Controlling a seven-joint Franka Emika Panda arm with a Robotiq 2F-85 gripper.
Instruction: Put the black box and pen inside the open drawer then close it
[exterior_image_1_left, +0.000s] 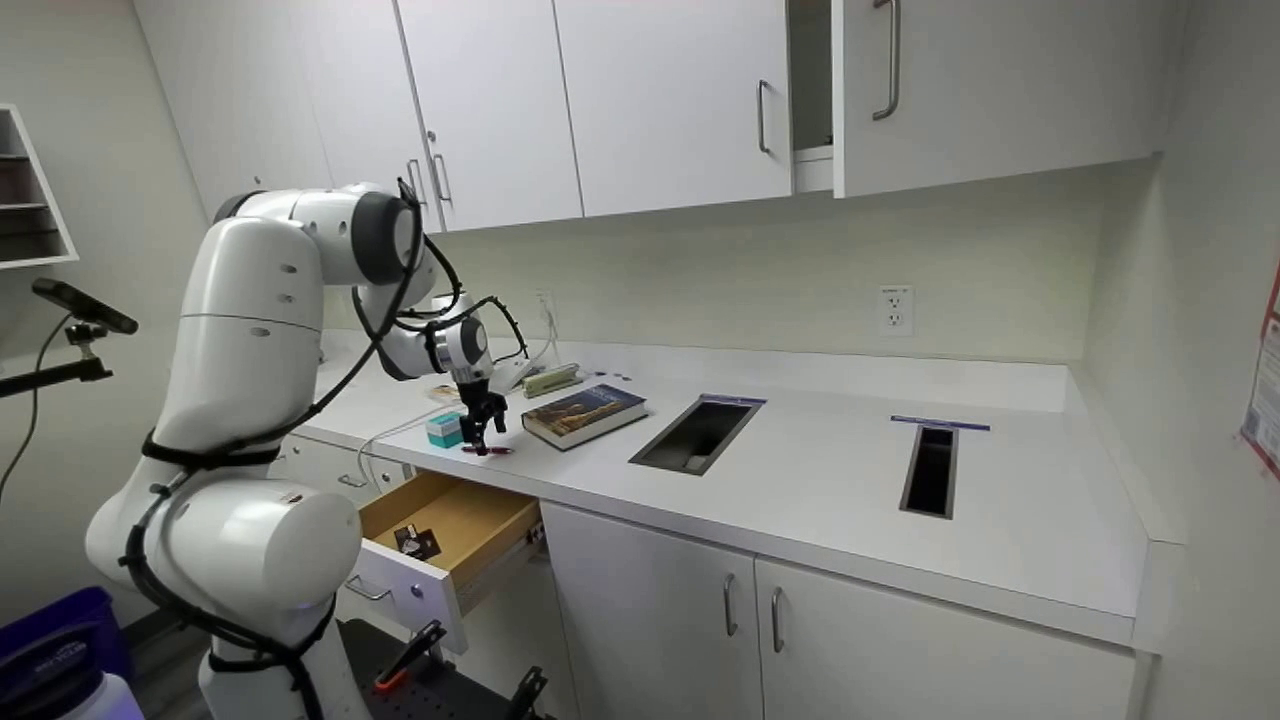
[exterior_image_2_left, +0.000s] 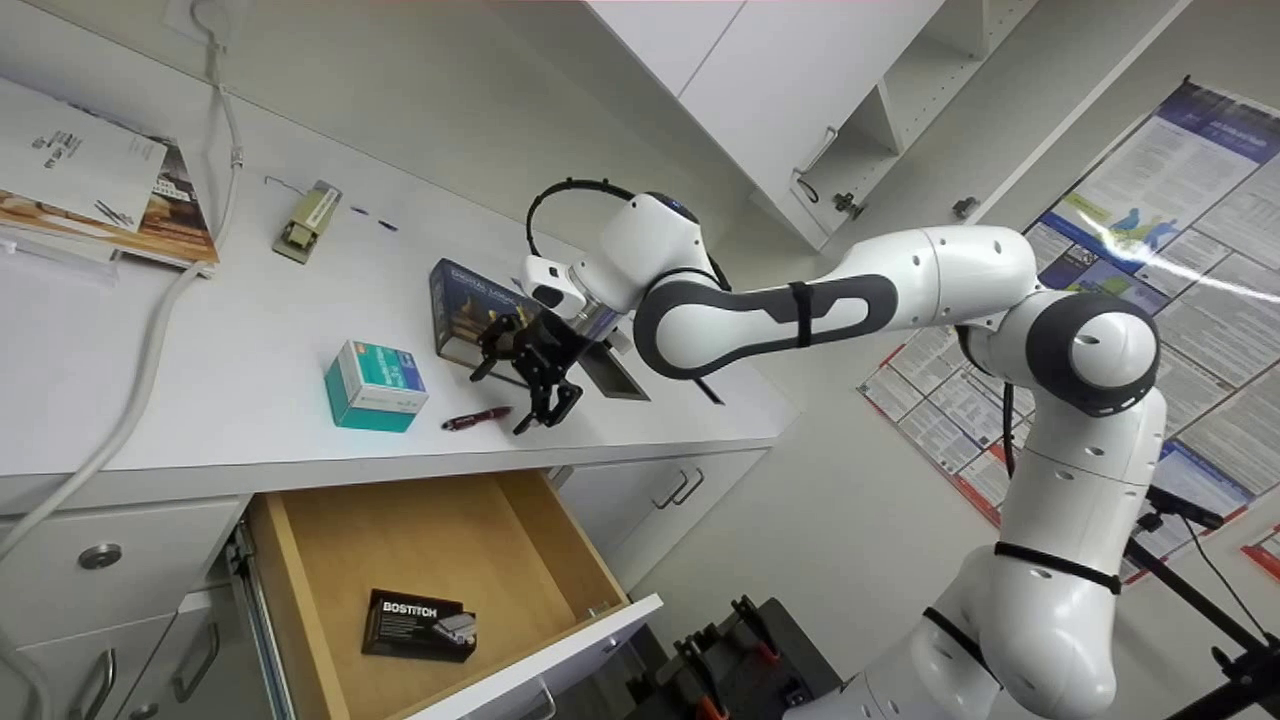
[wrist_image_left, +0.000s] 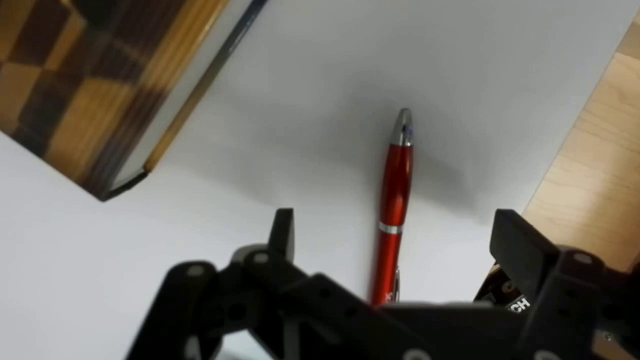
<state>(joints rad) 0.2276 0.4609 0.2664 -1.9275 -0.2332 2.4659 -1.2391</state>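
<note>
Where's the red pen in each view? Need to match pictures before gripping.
In an exterior view: red pen left of centre, lower left of the Digital Logic book.
In an exterior view: red pen left of centre, below the Digital Logic book.
Wrist view: red pen right of centre, nearly vertical, lower half framed by the open gripper; Digital Logic book upper left.
Shared landmark: that book.

Soft shadows flank the pen (wrist_image_left: 395, 200) — the book (wrist_image_left: 100, 85) slightly blurred — while white glare streaks a poster (exterior_image_2_left: 1190, 240).
</note>
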